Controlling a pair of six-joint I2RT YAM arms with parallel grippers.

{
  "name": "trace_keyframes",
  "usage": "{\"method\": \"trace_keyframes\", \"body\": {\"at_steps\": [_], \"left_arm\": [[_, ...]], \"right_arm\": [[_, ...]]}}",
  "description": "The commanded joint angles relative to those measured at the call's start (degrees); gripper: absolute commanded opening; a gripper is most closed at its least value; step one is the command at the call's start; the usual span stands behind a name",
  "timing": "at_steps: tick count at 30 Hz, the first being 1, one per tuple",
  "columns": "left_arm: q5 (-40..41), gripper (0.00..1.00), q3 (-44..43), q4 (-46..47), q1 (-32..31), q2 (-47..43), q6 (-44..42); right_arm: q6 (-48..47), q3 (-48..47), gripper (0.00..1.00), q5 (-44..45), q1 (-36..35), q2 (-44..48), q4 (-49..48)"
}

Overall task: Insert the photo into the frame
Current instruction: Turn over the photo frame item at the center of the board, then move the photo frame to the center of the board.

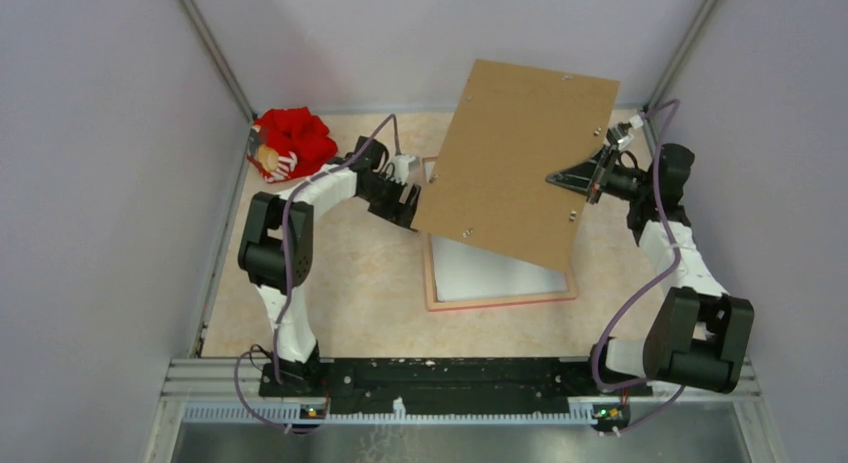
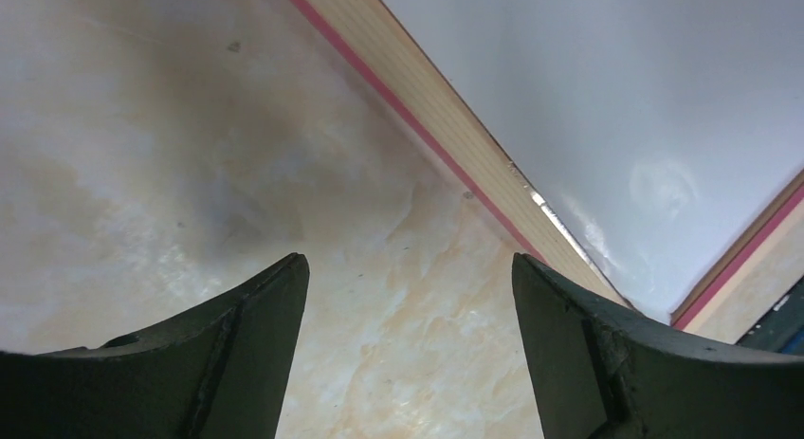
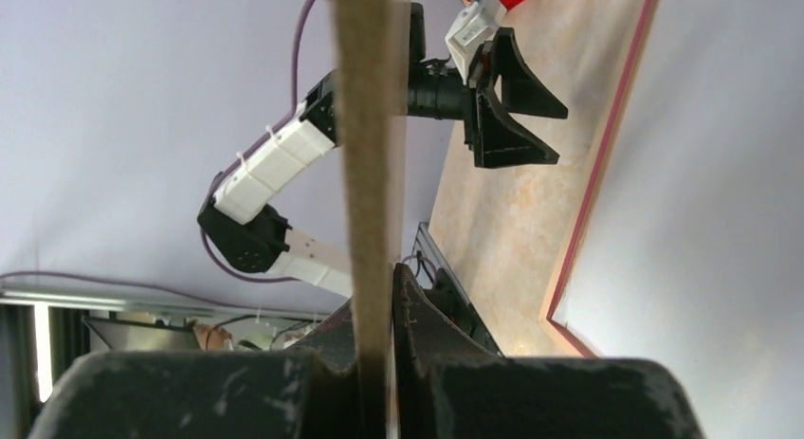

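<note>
The marbled tabletop (image 1: 340, 283) fills the middle of my overhead view. Above it, the brown backing board (image 1: 510, 153) hangs tilted in the air and covers the far part of the frame (image 1: 500, 301). The frame lies flat at mid-tabletop, back side up, with pale wood rails edged in pink. Inside its rails I see the photo (image 1: 490, 273), white back up, its near part showing below the board.

The right fingers (image 1: 572, 178) are clamped on the board's right edge; my right wrist view shows its thin edge pinched between them. The left fingers (image 1: 410, 198) stand wide apart with nothing between them, low over bare tabletop just beside the frame's left rail. A red bundle (image 1: 292, 138) sits in the far left corner.
</note>
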State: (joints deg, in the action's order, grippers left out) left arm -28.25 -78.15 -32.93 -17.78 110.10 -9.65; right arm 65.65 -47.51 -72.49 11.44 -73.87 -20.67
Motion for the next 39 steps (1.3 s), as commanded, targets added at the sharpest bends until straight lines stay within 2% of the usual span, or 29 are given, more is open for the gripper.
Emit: {"method": "trace_keyframes", "body": {"at_steps": [1, 6, 15, 20, 28, 35, 39], "left_arm": [[-5.9, 0.85, -2.8, 2.9, -1.0, 0.9, 3.3], [-8.9, 0.84, -3.1, 4.9, -1.4, 3.0, 5.2], [-5.0, 0.80, -3.0, 6.4, -2.8, 6.5, 5.9], [-5.6, 0.78, -3.5, 7.3, -3.5, 7.4, 7.0], [1.1, 0.67, -1.8, 9.1, -4.0, 6.7, 7.4], [6.9, 0.60, -1.2, 9.8, -4.4, 6.8, 7.4], [7.6, 0.58, -1.0, 10.3, -4.7, 7.1, 8.1]], "right_arm": [[-5.3, -2.4, 0.00, 0.6, 0.9, 2.3, 4.7], [-6.4, -3.2, 0.00, 0.6, 0.9, 2.7, 6.3], [-6.9, -2.6, 0.00, 0.9, 1.1, 3.0, 7.0], [-6.8, -2.6, 0.00, 0.9, 1.2, 2.7, 7.0], [-6.3, -1.4, 0.00, 1.4, 2.0, 3.1, 6.2], [6.0, 4.5, 0.00, 0.5, 2.9, 4.8, -11.2], [17.9, 7.7, 0.00, -0.2, 3.6, 4.6, -29.1]]}}
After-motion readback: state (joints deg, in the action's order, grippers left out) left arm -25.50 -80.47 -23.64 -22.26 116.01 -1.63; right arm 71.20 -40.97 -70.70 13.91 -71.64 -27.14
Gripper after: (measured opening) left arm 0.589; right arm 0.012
